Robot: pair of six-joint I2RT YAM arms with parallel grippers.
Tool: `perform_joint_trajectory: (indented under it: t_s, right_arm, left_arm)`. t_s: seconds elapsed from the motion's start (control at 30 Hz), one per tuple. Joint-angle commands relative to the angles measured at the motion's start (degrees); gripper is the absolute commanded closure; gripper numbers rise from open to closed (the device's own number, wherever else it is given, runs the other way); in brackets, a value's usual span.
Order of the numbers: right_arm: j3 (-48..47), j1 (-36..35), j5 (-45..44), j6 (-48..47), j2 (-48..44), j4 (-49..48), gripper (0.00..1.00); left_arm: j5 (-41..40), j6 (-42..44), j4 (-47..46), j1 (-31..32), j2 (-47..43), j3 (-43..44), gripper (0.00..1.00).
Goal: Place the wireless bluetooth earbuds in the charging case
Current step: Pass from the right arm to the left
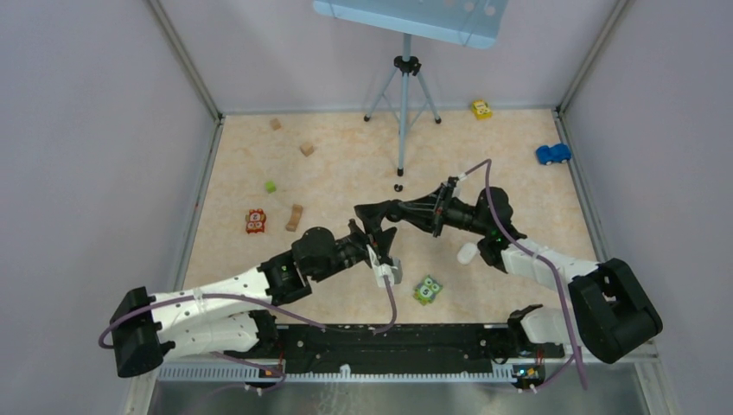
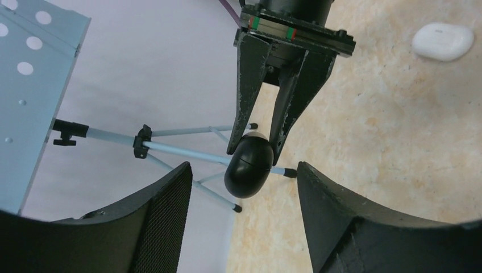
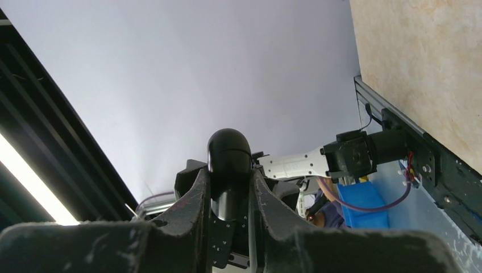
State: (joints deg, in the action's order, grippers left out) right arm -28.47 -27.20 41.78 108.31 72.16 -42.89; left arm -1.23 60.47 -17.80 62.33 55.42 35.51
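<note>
My right gripper [image 1: 400, 210] is shut on a black pebble-shaped charging case [image 3: 229, 152], held closed above the table's middle. In the left wrist view that case [image 2: 248, 166] hangs from the right gripper's fingertips, just ahead of my left gripper [image 2: 243, 169], whose jaws stand open on either side without touching it. From above, the left gripper [image 1: 381, 239] sits right beside the right one. One tiny black earbud lies on the table near the tripod foot. A white charging case [image 1: 468, 252] lies shut beside the right arm, also seen as the white case [image 2: 442, 41].
A tripod [image 1: 404, 104] stands at the back centre. Scattered around are a blue toy car [image 1: 552, 154], a yellow toy car [image 1: 481, 109], tan wooden cubes [image 1: 306, 149], a green cube [image 1: 270, 186], an orange owl block [image 1: 256, 221] and a green owl block [image 1: 427, 290].
</note>
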Motion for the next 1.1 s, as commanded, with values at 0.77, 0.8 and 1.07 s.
perform_joint_trajectory:
  t_s: [0.77,0.8,1.07]
  right_arm:
    - [0.8,0.29,-1.12,-4.14,-5.44,1.77,1.0]
    - [0.72,0.29,-1.23,-4.24,-5.78,2.18,1.0]
    - [1.45,0.25,-2.32,-5.38,-7.8,4.73,1.0]
  left_arm:
    - [-3.09,7.19,2.54,1.79,6.26,3.49,0.58]
    - [-3.07,7.49,2.67,1.83,6.4,3.44,0.59]
    - [-3.62,7.61,4.25,2.0,6.88,4.08,0.85]
